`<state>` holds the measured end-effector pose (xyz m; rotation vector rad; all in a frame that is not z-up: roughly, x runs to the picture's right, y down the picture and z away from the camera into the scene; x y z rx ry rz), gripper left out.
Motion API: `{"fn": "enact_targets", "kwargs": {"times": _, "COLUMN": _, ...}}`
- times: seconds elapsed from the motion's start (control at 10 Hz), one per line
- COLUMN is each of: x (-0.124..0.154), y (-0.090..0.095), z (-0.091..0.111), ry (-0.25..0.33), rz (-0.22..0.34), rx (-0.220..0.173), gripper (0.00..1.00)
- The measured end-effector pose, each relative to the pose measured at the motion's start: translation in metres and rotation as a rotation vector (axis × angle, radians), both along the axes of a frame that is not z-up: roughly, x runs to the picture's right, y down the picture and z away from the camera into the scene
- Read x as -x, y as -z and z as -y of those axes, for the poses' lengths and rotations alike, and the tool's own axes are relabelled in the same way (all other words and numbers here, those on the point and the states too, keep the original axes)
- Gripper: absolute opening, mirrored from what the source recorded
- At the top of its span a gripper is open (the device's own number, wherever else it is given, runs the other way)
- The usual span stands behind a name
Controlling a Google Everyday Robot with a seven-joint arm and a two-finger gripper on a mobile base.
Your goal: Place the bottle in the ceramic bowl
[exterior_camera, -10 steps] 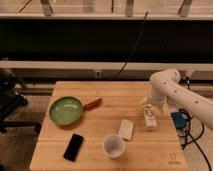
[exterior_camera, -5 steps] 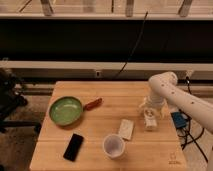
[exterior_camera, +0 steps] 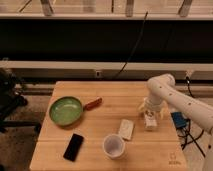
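Note:
The small white bottle (exterior_camera: 149,120) stands on the wooden table (exterior_camera: 107,107) near its right edge, label facing me. My gripper (exterior_camera: 150,111) hangs from the white arm (exterior_camera: 175,95) right over the bottle, its fingers down around the bottle's top. The green ceramic bowl (exterior_camera: 65,110) sits at the table's left side, far from the gripper, and holds nothing.
A red-brown object (exterior_camera: 93,103) lies against the bowl's right rim. A flat pale packet (exterior_camera: 126,129), a white cup (exterior_camera: 114,146) and a black phone (exterior_camera: 74,146) lie toward the front. A blue item (exterior_camera: 178,121) hangs off the right edge. A dark chair (exterior_camera: 10,100) stands left.
The arm has shifted slightly left and lowered over the bottle. The bottle and the other objects stay where they were.

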<state>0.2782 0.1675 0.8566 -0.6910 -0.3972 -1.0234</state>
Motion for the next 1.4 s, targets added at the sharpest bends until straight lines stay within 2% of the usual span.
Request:
{"fn": "enact_targets", "kwargs": {"times": 0.1, "x": 0.0, "y": -0.001, "z": 0.0, "ry": -0.001, "rz": 0.0, "rx": -0.004, "gripper": 0.48}}
{"fn": "enact_targets", "kwargs": {"times": 0.2, "x": -0.001, "y": -0.001, "z": 0.0, "ry": 0.0, "rz": -0.001, "rx": -0.006, "gripper": 0.4}}
{"fn": "enact_targets", "kwargs": {"times": 0.4, "x": -0.003, "y": 0.0, "z": 0.002, "ry": 0.004, "rz": 0.0, "rx": -0.017, "gripper": 0.17}}
{"fn": "enact_targets", "kwargs": {"times": 0.6, "x": -0.001, "y": 0.004, "z": 0.006, "ry": 0.013, "rz": 0.005, "rx": -0.032, "gripper": 0.02}}
{"fn": "enact_targets", "kwargs": {"times": 1.0, "x": 0.016, "y": 0.02, "z": 0.016, "ry": 0.043, "rz": 0.03, "rx": -0.069, "gripper": 0.0}}
{"fn": "enact_targets", "kwargs": {"times": 1.4, "x": 0.062, "y": 0.057, "z": 0.018, "ry": 0.076, "rz": 0.06, "rx": -0.109, "gripper": 0.0}}
